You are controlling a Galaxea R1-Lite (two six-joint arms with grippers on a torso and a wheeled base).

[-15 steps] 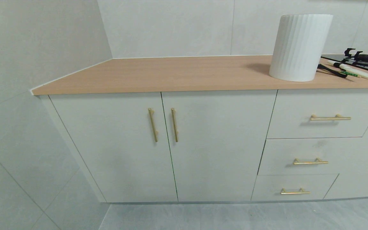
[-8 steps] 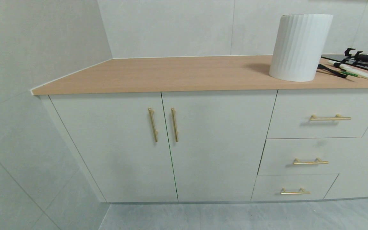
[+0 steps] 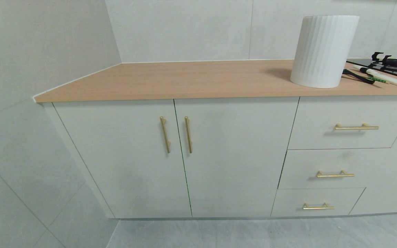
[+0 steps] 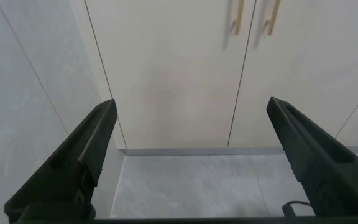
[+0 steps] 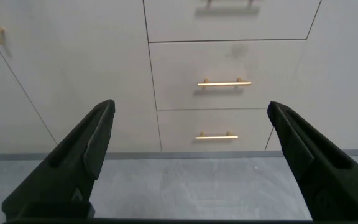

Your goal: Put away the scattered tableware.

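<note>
On the wooden countertop [image 3: 184, 79], at its right end, several utensils lie scattered: a white-handled one [image 3: 388, 78], a black-handled one [image 3: 358, 76] and a thin green one [image 3: 379, 80]. A tall white ribbed container [image 3: 323, 51] stands just left of them. My left gripper [image 4: 191, 109] hangs open low in front of the double cupboard doors [image 4: 253, 68], with nothing between its fingers. My right gripper [image 5: 191, 112] is open too, low before the drawers [image 5: 229, 74], holding nothing.
A black gas hob [image 3: 396, 63] sits at the counter's far right. Below are two doors with gold handles [image 3: 177, 134] and three drawers with gold handles [image 3: 356, 127], all shut. A tiled wall [image 3: 29, 86] closes the left side. Grey floor [image 3: 253, 234] lies before the cabinet.
</note>
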